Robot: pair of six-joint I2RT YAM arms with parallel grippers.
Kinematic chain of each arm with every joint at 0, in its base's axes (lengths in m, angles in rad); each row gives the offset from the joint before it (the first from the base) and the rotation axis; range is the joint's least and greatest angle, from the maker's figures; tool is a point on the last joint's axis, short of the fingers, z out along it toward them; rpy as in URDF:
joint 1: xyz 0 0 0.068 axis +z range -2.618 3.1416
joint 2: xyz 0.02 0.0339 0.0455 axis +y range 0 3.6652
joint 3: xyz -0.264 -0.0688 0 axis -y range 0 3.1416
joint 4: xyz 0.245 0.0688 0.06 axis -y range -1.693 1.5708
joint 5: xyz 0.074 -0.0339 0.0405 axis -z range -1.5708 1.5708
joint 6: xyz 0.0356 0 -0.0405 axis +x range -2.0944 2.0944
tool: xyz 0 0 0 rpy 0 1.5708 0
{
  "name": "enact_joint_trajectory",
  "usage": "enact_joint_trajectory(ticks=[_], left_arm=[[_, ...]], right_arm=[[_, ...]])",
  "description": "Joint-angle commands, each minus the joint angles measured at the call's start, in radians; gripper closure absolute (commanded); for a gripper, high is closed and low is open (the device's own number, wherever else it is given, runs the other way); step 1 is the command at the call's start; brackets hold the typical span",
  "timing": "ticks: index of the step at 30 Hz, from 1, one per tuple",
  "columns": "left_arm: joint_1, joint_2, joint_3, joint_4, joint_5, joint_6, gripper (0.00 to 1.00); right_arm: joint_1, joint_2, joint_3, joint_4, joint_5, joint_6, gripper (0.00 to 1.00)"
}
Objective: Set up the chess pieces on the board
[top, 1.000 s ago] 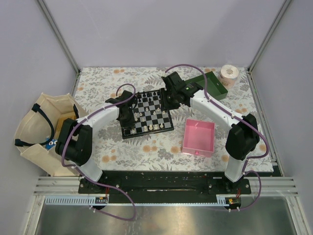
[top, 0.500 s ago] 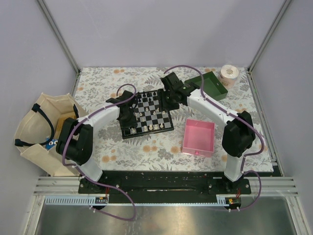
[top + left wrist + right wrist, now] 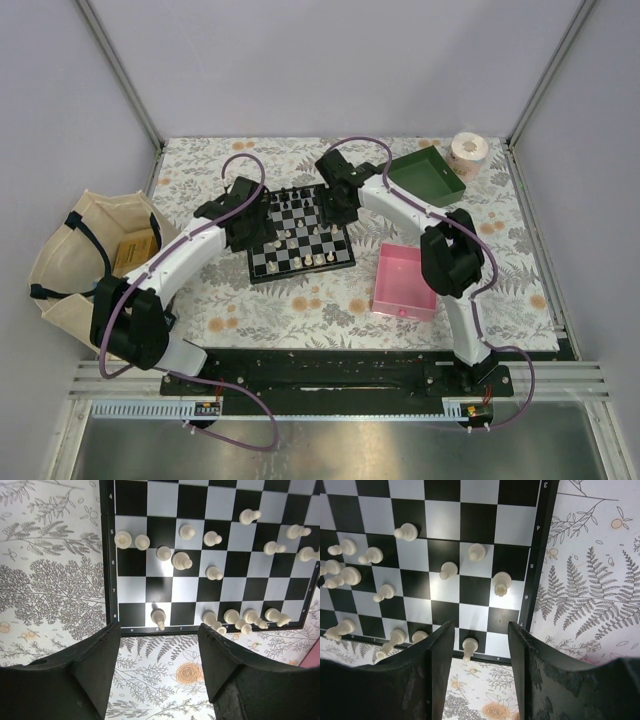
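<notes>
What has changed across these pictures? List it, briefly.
The left gripper pulled back from the left side of the board toward its far-left corner. Its jaws now stand open and empty. The right gripper, also open, shifted slightly left over the right edge, and its elbow swung left toward the pink tray. The board, pink tray, green tray and bag stayed put.

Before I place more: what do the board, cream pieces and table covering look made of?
The board is likely smooth plastic, semi-glossy: its squares show soft glare. The cream pieces are probably moulded plastic, with a slight sheen on their rounded heads. The table covering is a printed fern-and-flower sheet, matte; cloth or vinyl, cannot tell.
</notes>
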Motion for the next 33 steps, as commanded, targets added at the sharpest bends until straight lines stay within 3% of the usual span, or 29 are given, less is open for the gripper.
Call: enact_joint_trajectory(ticks=[1, 24, 33], left_arm=[[-0.003, -0.045, 0.003, 0.049, -0.062, 0.022, 0.32], [0.008, -0.075, -0.006, 0.064, -0.074, 0.036, 0.25], [0.009, -0.064, 0.000, 0.056, -0.076, 0.036, 0.25]], right_arm=[[-0.013, 0.036, 0.082, -0.040, 0.067, -0.029, 0.44], [-0.032, 0.189, 0.229, -0.090, 0.050, -0.098, 0.54], [-0.033, 0.180, 0.209, -0.096, 0.028, -0.090, 0.56]])
